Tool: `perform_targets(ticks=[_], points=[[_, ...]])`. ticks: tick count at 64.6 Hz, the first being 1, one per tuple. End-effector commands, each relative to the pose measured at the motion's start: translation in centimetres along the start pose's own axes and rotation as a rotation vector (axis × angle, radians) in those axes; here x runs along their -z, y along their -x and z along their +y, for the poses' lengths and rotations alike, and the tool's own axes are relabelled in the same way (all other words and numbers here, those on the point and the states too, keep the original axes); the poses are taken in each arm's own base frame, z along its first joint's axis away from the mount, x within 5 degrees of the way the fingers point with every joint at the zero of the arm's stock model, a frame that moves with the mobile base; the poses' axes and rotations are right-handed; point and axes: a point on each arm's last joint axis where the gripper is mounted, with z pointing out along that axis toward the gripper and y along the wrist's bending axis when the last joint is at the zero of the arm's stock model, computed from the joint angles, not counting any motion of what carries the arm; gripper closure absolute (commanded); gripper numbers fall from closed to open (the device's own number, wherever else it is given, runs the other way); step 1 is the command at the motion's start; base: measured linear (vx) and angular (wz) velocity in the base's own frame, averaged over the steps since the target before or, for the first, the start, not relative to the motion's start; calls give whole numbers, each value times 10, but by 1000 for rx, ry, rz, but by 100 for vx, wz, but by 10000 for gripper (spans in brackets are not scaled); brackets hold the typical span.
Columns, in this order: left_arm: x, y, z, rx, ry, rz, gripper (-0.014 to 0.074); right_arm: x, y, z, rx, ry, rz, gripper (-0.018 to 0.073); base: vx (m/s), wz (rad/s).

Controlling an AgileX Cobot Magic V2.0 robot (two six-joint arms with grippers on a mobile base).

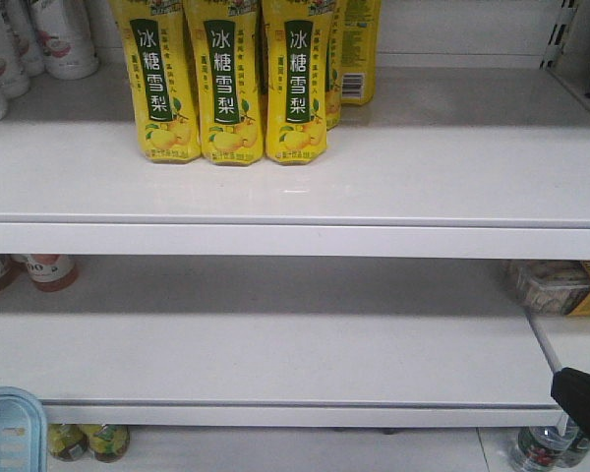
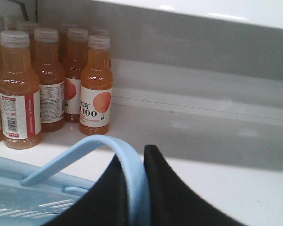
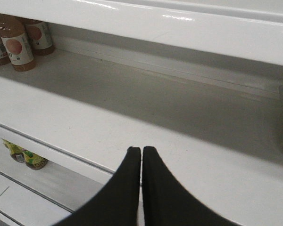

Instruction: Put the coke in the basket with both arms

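Observation:
No coke shows in any view. In the front view a corner of the pale blue basket [image 1: 8, 428] sits at the lower left. In the left wrist view its flat blue handle [image 2: 132, 174] arches up between the black fingers of my left gripper [image 2: 136, 153], which is shut on it; the slotted basket body [image 2: 28, 200] hangs below left. My right gripper [image 3: 141, 149] is shut with nothing in it, hovering over the front of the white middle shelf [image 3: 85, 117]. A black part of the right arm [image 1: 582, 398] shows at the lower right in the front view.
Tall yellow pear drink bottles [image 1: 226, 84] and white bottles [image 1: 39, 34] stand on the top shelf. Orange juice bottles [image 2: 52, 80] crowd the middle shelf's left end. Packaged goods [image 1: 556, 285] lie at its right. Small bottles [image 1: 84, 441] stand below.

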Motion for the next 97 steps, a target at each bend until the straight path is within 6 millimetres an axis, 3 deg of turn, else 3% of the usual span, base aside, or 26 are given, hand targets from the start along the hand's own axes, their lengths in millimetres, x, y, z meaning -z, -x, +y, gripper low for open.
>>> perform_targets(ticks=[1,37,44,57,66,82,97], points=[[3,23,-6,-37,-39,-165,603,3,14,2,21,21,-78,561,0,0],[3,23,-6,-37,-38,-164,603,2,11,0,45,1,-53,561,0,0],[3,23,-6,-37,-38,-163,603,2,7,-3,-65,-31,-10,561,0,0],[3,24,-6,-37,-38,-164,603,-6,-26,-15,-364,-174,39,561,0,0],[3,24,-6,-37,-38,-164,603,-5,-45,-23,-506,-256,-82,561,0,0],[3,24,-6,-37,-38,-164,603,-2,-76,-30,-547,-380,-174,561,0,0],[3,24,-6,-37,-38,-164,603,-4,-84,-32,-522,-387,-332,561,0,0]])
